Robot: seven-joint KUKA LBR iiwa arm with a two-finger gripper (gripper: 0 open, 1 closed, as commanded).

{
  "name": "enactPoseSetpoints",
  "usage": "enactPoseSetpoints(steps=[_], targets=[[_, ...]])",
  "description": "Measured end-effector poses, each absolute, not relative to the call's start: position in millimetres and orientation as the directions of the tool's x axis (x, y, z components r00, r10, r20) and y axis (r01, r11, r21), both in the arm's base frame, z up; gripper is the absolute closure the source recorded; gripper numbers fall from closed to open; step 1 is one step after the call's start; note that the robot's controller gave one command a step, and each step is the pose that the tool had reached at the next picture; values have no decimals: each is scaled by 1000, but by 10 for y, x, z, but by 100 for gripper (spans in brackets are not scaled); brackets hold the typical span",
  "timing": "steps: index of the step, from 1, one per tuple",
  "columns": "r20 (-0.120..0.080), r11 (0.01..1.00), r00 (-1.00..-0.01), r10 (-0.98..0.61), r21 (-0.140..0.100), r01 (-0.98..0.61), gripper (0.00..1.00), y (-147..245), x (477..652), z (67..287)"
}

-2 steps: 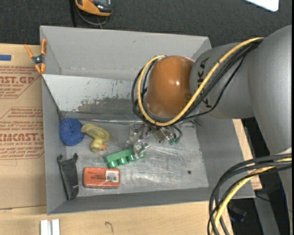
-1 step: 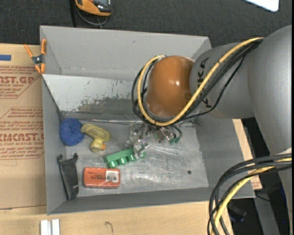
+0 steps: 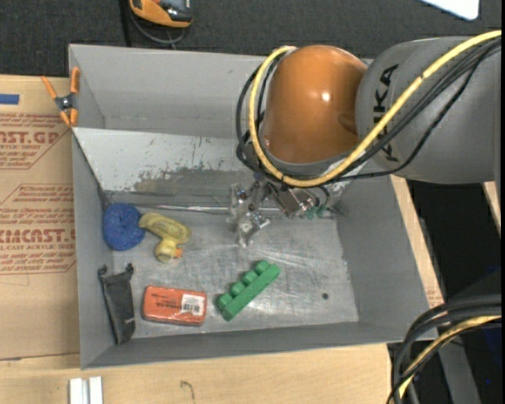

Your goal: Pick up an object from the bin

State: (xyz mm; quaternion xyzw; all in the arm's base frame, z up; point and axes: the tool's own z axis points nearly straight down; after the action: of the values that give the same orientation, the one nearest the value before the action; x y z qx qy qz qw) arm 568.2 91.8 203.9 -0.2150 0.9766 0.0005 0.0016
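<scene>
Gripper point(image 3: 247, 219) hangs over bare bin point(image 3: 307, 263) floor; open or closed cannot be told. Green toothed block point(image 3: 247, 289) at its 6 o'clock lies free. Pick not yet made.

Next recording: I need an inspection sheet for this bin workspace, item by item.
Surface: grey metal bin, floor scratched, far wall scuffed.
Job's things: blue scrubber ball, yellow plastic piece, black tool, orange labelled block and green toothed brick, on the left and near parts of the floor.
Clutter: small dark speck on the floor.
End effector: low over bare floor mid-bin, over none of the things; open or shut unclear.
Cables: yellow and black cables loop round the orange wrist cover.
Surroundings: orange-and-black device beyond the far rim.
</scene>
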Motion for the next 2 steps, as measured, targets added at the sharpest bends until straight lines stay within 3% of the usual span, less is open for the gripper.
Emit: enactPoseSetpoints(steps=[1, 2], targets=[[-3, 907, -907, -420, 1, -420, 100, 918, 5681, 2038], [2, 992, -992, -129, 2, -129, 0, 966, 5485, 1525]])
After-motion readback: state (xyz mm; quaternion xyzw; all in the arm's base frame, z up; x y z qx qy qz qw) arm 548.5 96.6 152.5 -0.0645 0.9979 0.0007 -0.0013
